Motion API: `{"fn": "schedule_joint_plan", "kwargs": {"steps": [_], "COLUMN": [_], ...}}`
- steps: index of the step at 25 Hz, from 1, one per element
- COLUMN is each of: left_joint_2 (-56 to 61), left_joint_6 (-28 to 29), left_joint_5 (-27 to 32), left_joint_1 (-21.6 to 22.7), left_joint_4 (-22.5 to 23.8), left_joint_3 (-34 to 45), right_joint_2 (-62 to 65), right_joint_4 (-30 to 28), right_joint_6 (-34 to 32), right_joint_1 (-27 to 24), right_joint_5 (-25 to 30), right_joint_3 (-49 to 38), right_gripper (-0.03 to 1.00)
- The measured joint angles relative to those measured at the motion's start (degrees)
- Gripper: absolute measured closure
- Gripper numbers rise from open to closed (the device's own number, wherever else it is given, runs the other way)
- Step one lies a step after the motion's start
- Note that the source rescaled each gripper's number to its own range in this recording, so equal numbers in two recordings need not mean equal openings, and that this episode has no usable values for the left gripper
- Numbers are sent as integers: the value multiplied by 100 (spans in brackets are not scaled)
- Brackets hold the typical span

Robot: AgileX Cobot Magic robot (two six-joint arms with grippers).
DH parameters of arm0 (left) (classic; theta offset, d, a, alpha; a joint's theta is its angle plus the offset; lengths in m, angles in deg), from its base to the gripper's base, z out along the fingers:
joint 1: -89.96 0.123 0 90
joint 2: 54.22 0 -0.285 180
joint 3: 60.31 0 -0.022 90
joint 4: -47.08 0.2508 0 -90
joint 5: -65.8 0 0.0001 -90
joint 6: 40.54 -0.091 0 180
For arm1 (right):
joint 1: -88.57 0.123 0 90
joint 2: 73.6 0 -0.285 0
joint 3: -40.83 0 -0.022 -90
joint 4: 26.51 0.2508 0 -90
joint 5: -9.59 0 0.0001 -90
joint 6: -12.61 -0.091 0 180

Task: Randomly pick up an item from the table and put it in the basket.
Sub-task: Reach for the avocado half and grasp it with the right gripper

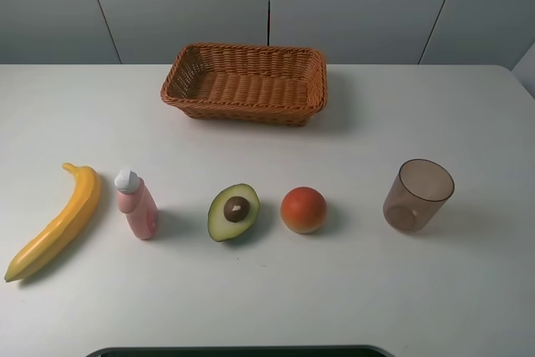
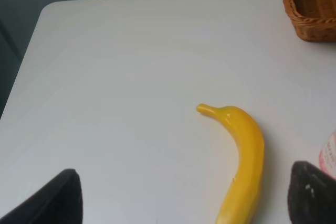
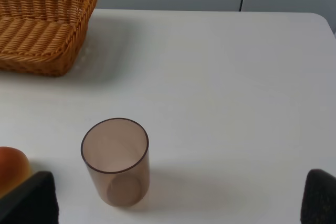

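Grey wall panels stand behind the white bench; along its near side I read a row of things from the left. First a yellow banana lying lengthwise; near it a pink bottle with a white cap; then the halved avocado, cut face up with its brown pit showing, resting on the bench between the bottle and a red-orange fruit, touching neither; furthest right a translucent brown cup, upright. Well behind the avocado, toward the back of the bench, sits the wicker basket. My left jaws are spread wide, dark fingertips at the far corners of the wrist view, gripping nothing, with the banana below; my right jaws are equally wide, fingertips apart over the cup, also holding nothing.
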Motion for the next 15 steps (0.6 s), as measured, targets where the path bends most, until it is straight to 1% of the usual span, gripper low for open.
{"fn": "schedule_joint_plan", "kwargs": {"steps": [15], "left_joint_2": [0], "left_joint_6": [0], "left_joint_5": [0], "left_joint_1": [0], "left_joint_4": [0], "left_joint_3": [0], "right_joint_2": [0], "right_joint_4": [0], "right_joint_6": [0], "right_joint_1": [0], "right_joint_5": [0], "right_joint_3": [0], "right_gripper": [-3]}}
